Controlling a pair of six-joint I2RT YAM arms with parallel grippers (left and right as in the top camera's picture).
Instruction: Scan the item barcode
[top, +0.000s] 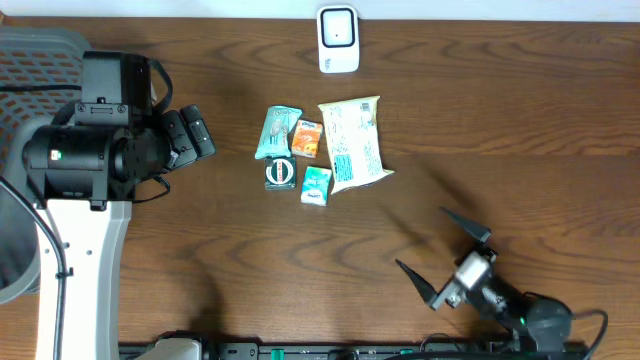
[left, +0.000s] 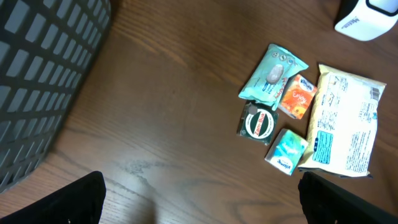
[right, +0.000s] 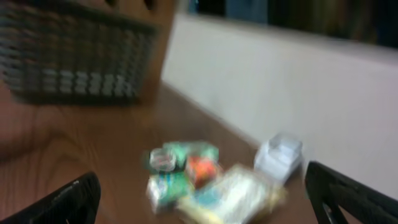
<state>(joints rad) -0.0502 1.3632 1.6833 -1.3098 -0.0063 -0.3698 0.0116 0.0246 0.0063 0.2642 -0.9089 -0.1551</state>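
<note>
Wood-grain table (top: 520, 110), crinkly packets (top: 355, 145) (clustered), boxy scanner (top: 338, 38), left gripper (left: 202, 186) and right gripper (top: 422, 238) released

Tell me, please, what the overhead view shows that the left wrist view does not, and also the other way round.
Only the overhead view shows the right end effector, open above bare wood, the left arm and the whole white scanner. Only the left wrist view shows how wide apart the left end effector holds its fingers, at the lower corners. Both show the wooden table, the grey basket, and one cluster: cream bag, teal pouch, orange packet, square dark packet, small teal packet.
</note>
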